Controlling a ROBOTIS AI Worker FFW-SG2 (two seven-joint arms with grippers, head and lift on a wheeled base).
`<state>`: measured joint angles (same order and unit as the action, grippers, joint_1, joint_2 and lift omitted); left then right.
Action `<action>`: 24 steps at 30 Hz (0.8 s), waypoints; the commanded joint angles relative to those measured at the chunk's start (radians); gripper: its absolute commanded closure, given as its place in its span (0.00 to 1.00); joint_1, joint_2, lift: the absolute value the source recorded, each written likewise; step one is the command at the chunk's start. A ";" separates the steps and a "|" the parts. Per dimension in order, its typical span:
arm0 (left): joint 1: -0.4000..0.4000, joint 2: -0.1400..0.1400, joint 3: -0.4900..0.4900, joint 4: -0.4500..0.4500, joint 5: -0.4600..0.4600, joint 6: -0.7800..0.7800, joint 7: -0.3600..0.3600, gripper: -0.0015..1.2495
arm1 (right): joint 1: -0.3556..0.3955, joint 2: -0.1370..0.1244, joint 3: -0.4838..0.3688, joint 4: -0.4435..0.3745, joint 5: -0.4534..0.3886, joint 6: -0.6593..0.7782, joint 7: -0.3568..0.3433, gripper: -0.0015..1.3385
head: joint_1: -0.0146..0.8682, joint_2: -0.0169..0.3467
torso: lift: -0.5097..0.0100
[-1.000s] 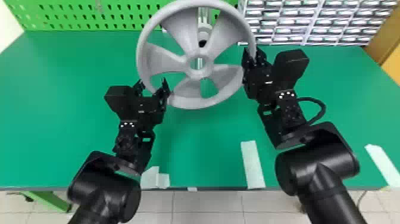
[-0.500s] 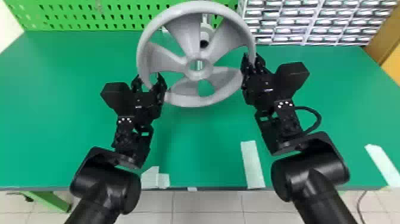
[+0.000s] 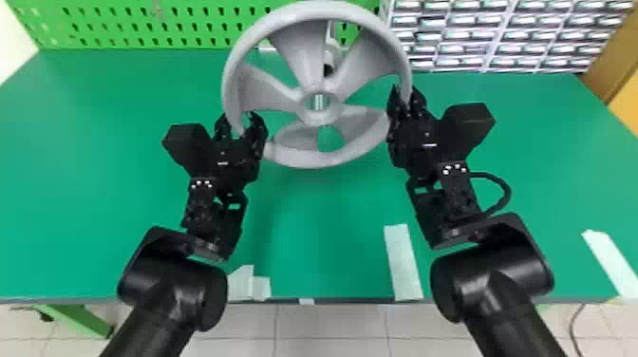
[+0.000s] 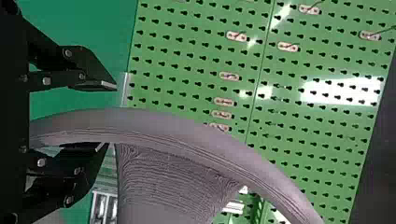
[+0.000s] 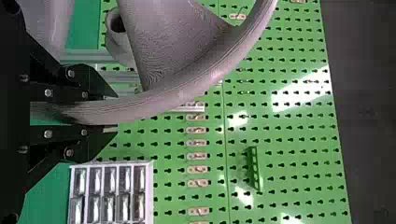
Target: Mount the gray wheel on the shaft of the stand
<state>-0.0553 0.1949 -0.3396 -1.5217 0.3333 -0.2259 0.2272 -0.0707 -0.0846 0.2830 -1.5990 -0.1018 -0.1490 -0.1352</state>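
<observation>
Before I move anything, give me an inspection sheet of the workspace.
Surface: green tabletop, with white tape near the front edge.
Job's things: gray wheel raised and tilted; stand behind it, partly hidden.
Clutter: nothing seen beyond the tape.
Left pincer: open around the rim, a gap at one finger.
Right pincer: closed on the rim.
Cables: black loop beside the right wrist; another cable on the floor.
Surroundings: green pegboard and drawer rack behind.

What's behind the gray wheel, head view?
Through gaps in the gray wheel: part of the gray stand, green pegboard, green tabletop. A silvery strip shows through the hub. The wheel covers more of the stand; shaft can't be made out.
</observation>
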 commanded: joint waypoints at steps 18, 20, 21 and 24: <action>-0.101 -0.035 -0.009 0.109 -0.034 -0.047 0.000 0.65 | -0.043 0.011 -0.004 0.050 0.013 -0.006 -0.023 0.88 | 1.00 0.19 | 0.79; -0.107 -0.037 -0.010 0.117 -0.034 -0.050 0.000 0.65 | -0.044 0.011 -0.004 0.054 0.013 -0.007 -0.024 0.88 | 1.00 0.19 | 0.79; -0.113 -0.038 -0.010 0.123 -0.034 -0.052 0.000 0.65 | -0.047 0.011 -0.004 0.056 0.013 -0.007 -0.027 0.88 | 1.00 0.19 | 0.79; -0.127 -0.043 -0.010 0.138 -0.034 -0.056 -0.006 0.66 | -0.051 0.011 -0.004 0.057 0.013 -0.007 -0.040 0.88 | 1.00 0.19 | 0.79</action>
<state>-0.1654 0.1565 -0.3492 -1.4019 0.2989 -0.2766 0.2258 -0.1165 -0.0738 0.2795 -1.5456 -0.0890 -0.1558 -0.1651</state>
